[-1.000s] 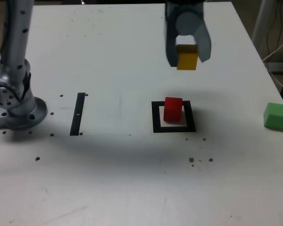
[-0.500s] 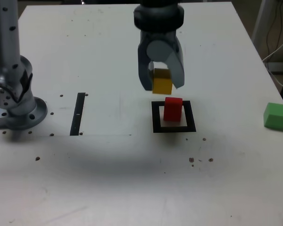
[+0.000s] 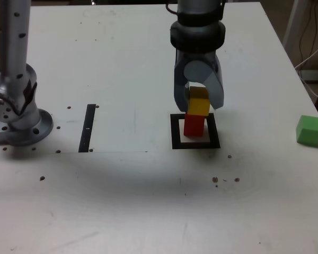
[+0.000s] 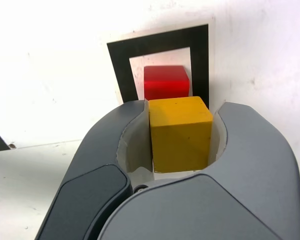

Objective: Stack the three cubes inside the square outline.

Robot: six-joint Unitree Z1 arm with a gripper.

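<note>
The grey two-fingered pincer (image 3: 198, 105) is clamped on the small matte yellow cube (image 3: 198, 104), its jaws pressed against two opposite faces of the cube, as the wrist view shows plainly (image 4: 180, 134). It holds the yellow cube directly over the small matte red cube (image 3: 194, 125), so close in the exterior view that the two seem to meet; whether they actually touch cannot be told. The red cube stands inside the flat thick black square outline (image 3: 175, 132) with its white interior, toward the outline's far side, and this outline lies around the middle of the white surface (image 3: 132, 201). The small matte green cube (image 3: 309, 130) sits alone, well apart from the others, near the surface's edge on the exterior view's right. A thin black straight strip (image 3: 88, 127) lies on the surface between the outline and the arm's grey round base (image 3: 18, 119), which stands at the edge on the exterior view's left.
</note>
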